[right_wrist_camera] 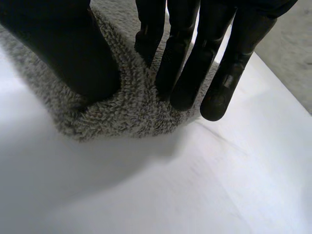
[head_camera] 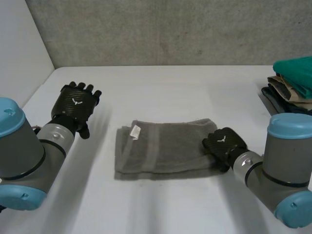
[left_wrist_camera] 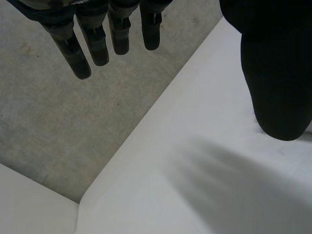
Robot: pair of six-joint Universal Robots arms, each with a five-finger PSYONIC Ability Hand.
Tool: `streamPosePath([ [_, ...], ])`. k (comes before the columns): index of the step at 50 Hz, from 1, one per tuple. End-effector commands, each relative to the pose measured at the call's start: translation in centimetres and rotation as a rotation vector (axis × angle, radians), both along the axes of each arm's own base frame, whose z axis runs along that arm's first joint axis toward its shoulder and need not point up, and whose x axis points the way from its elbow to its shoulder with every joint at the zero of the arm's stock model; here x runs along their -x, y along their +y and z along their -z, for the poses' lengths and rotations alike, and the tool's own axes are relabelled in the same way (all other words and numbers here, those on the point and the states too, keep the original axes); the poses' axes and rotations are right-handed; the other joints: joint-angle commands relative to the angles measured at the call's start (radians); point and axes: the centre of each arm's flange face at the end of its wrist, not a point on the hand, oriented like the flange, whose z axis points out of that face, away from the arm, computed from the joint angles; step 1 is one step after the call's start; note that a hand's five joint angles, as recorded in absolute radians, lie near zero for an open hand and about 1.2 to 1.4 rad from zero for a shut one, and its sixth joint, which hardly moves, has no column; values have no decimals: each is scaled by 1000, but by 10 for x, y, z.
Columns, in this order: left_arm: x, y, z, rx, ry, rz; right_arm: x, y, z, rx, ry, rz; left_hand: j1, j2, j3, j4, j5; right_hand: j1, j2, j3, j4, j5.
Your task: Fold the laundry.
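A grey towel (head_camera: 161,146) lies folded into a wide rectangle in the middle of the white table (head_camera: 161,87), with a white tag (head_camera: 135,131) near its left end. My right hand (head_camera: 223,145) rests on the towel's right edge. In the right wrist view, the fingers (right_wrist_camera: 185,73) and thumb (right_wrist_camera: 63,48) press into the towel (right_wrist_camera: 126,114), and a ridge of cloth is pinched up between them. My left hand (head_camera: 75,105) hovers over bare table, left of the towel and apart from it. Its fingers (left_wrist_camera: 97,44) are straight and hold nothing.
A stack of folded clothes (head_camera: 292,83), teal on top, sits at the table's far right edge. A grey wall (head_camera: 161,29) runs behind the table and a white side wall (head_camera: 19,53) stands at the left. Bare table surrounds the towel.
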Motion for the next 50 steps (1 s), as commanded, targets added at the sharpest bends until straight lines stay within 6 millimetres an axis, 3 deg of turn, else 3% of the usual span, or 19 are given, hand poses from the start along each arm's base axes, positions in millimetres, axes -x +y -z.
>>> streamPosePath([
  [1,-1,2,-2,3,0,-2,-13,-32,-36,315,103,27,-22,-28,-32,-29,-50,502,269,281,278,302],
  [6,-4,1,-7,12,3,-14,-78,10,-58,479,53,-172,-22,-28,-32,-29,-50,502,269,281,278,302],
  [7,-6,1,-10,19,6,-20,-99,27,-57,512,31,-255,-22,-28,-32,-29,-50,502,269,281,278,302],
  [10,-8,0,-11,21,6,-28,-127,61,-45,542,8,-420,-22,-28,-32,-29,-50,502,269,281,278,302],
  [11,-11,-1,-11,20,7,-37,-140,82,-34,542,-5,-530,-22,-28,-32,-29,-50,502,269,281,278,302],
  [15,-13,0,-11,12,16,-45,-152,117,-9,483,-39,-725,-21,-27,-32,-28,-49,494,262,273,270,295],
  [16,-13,1,-11,10,21,-44,-152,118,-6,475,-43,-739,-18,-24,-29,-25,-46,299,67,78,76,100],
  [17,-12,1,-11,7,30,-43,-152,118,-6,469,-48,-745,-18,-24,-29,-25,-46,45,-188,-176,-179,-155],
  [18,-11,2,-12,7,40,-39,-152,118,-8,454,-61,-731,-18,-24,-29,-25,-46,-490,-722,-711,-714,-690],
  [19,-9,3,-12,1,60,-35,-152,117,-10,445,-72,-713,-9,-15,-20,-16,-37,-693,-925,-914,-917,-893],
  [21,-8,3,-14,-2,85,-32,-150,110,-16,411,-109,-649,5,0,-5,-2,-23,-720,-952,-941,-944,-920],
  [25,6,8,-23,-1,165,9,-135,70,-44,293,-285,-382,8,3,-2,1,-20,-720,-952,-941,-944,-920],
  [27,19,14,-30,0,213,47,-118,45,-66,220,-408,-237,17,11,7,10,-11,-720,-952,-941,-944,-920],
  [30,37,27,-35,-32,277,105,-98,33,-90,102,-516,-139,23,17,12,16,-5,-720,-952,-941,-944,-920],
  [32,46,32,-33,-63,298,127,-94,30,-94,39,-547,-116,32,26,21,25,4,-720,-952,-941,-944,-920],
  [38,73,44,-6,-234,324,139,-84,7,-68,-155,-494,-15,58,52,48,51,30,-720,-952,-941,-944,-920],
  [50,73,48,65,-415,157,-44,-90,-6,-19,-283,-367,22,76,70,65,69,48,-720,-952,-941,-944,-920],
])
